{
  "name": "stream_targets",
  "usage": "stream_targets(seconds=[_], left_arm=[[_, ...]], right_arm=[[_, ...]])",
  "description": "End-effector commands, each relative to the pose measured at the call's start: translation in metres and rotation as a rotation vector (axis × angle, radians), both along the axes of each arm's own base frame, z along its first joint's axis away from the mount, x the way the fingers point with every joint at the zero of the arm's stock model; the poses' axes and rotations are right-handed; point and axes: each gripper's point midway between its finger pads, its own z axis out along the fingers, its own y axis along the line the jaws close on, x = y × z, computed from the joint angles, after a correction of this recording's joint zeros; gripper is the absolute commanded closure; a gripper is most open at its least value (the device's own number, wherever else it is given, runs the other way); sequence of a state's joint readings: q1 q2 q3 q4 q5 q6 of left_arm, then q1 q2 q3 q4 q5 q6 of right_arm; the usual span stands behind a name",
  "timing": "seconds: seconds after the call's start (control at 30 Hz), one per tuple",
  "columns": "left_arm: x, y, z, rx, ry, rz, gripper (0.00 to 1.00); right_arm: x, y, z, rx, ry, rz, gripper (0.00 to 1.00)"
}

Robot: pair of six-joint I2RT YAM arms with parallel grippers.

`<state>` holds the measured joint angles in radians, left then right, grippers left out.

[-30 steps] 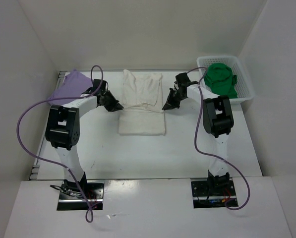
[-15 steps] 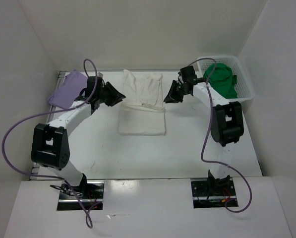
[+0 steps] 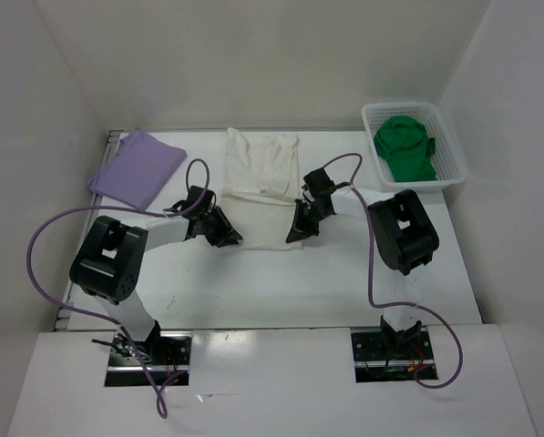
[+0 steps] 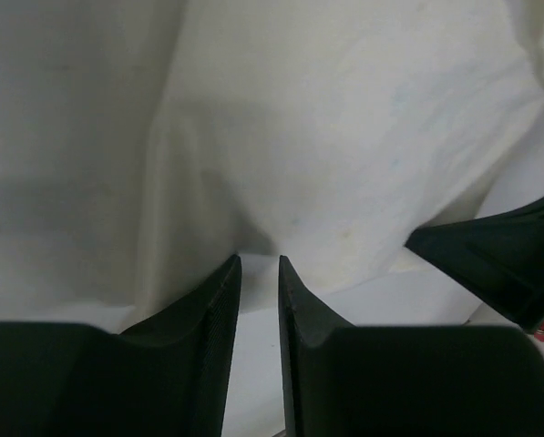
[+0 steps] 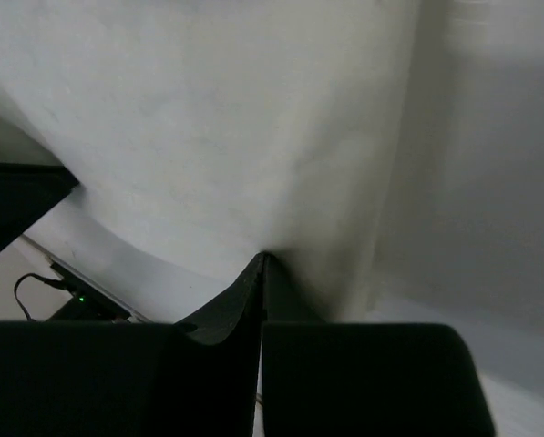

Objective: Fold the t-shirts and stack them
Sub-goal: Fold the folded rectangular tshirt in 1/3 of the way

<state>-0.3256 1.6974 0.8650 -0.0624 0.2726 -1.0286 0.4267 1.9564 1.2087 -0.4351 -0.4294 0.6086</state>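
The cream t-shirt (image 3: 262, 177) lies flat at the table's middle with its near part folded over. My left gripper (image 3: 232, 239) is at its near left corner. In the left wrist view the jaws (image 4: 259, 260) stand a narrow gap apart, tips at the cloth's edge (image 4: 344, 137) and bare table showing between them. My right gripper (image 3: 294, 235) is at the near right corner. Its jaws (image 5: 262, 259) are pressed together on the puckered cloth edge (image 5: 253, 137). The lavender t-shirt (image 3: 137, 167) lies folded at the far left. The green t-shirt (image 3: 405, 147) is bunched in the basket.
The white mesh basket (image 3: 450, 137) stands at the far right corner. White walls close in the table on the left, the back and the right. Purple cables loop from both arms over the near half of the table.
Both grippers have come from beside the shirt's far half down to its near edge, one at each corner. The right jaws are now closed on the cloth.
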Motion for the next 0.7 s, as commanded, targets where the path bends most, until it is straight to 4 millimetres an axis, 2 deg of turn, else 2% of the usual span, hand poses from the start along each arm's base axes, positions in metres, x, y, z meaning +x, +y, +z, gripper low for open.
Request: stream_targets(seconds=[0.0, 0.07, 0.1, 0.13, 0.2, 0.23, 0.3, 0.37, 0.4, 0.43, 0.47, 0.5, 0.57, 0.6, 0.67], left_arm=[[-0.021, 0.007, -0.030, 0.011, 0.087, 0.023, 0.70], [-0.034, 0.011, -0.040, 0.022, 0.121, 0.023, 0.70], [-0.042, 0.015, -0.044, 0.043, 0.137, 0.018, 0.70], [-0.054, 0.019, -0.048, 0.051, 0.160, 0.018, 0.70], [-0.068, 0.024, -0.050, 0.065, 0.176, 0.003, 0.70], [-0.074, 0.029, -0.051, 0.079, 0.181, 0.009, 0.71], [-0.092, 0.034, -0.046, 0.079, 0.197, 0.016, 0.71], [-0.097, 0.041, -0.034, 0.091, 0.158, 0.030, 0.71], [-0.109, 0.047, -0.037, 0.110, 0.183, 0.035, 0.71], [-0.107, 0.052, -0.026, 0.114, 0.142, 0.057, 0.71], [-0.107, 0.057, -0.022, 0.109, 0.132, 0.074, 0.71], [-0.109, 0.065, -0.018, 0.111, 0.127, 0.092, 0.71], [-0.106, 0.064, 0.004, 0.091, 0.065, 0.094, 0.71], [-0.099, 0.062, 0.018, 0.074, 0.013, 0.096, 0.71], [-0.090, 0.060, 0.034, 0.059, -0.032, 0.098, 0.71]], right_arm=[[0.008, -0.008, -0.006, -0.017, -0.038, -0.041, 1.00], [-0.005, -0.013, -0.019, -0.028, -0.003, -0.053, 1.00], [-0.008, -0.014, -0.019, -0.025, 0.000, -0.062, 1.00], [-0.022, -0.020, -0.030, -0.042, 0.037, -0.061, 1.00], [-0.028, -0.023, -0.028, -0.034, 0.029, -0.071, 1.00], [-0.044, -0.024, -0.034, -0.043, 0.053, -0.065, 1.00], [-0.056, -0.025, -0.029, -0.043, 0.052, -0.051, 1.00], [-0.078, -0.028, -0.032, -0.064, 0.091, -0.032, 1.00], [-0.081, -0.025, -0.024, -0.046, 0.073, -0.018, 1.00], [-0.090, -0.028, -0.023, -0.045, 0.094, -0.014, 1.00], [-0.088, -0.027, -0.018, -0.037, 0.079, -0.014, 1.00], [-0.095, -0.030, -0.013, -0.047, 0.088, -0.002, 1.00], [-0.084, -0.024, 0.007, -0.029, 0.046, 0.031, 1.00], [-0.072, -0.019, 0.025, -0.017, 0.015, 0.039, 0.98], [-0.057, -0.012, 0.047, 0.001, -0.043, 0.058, 0.98]])
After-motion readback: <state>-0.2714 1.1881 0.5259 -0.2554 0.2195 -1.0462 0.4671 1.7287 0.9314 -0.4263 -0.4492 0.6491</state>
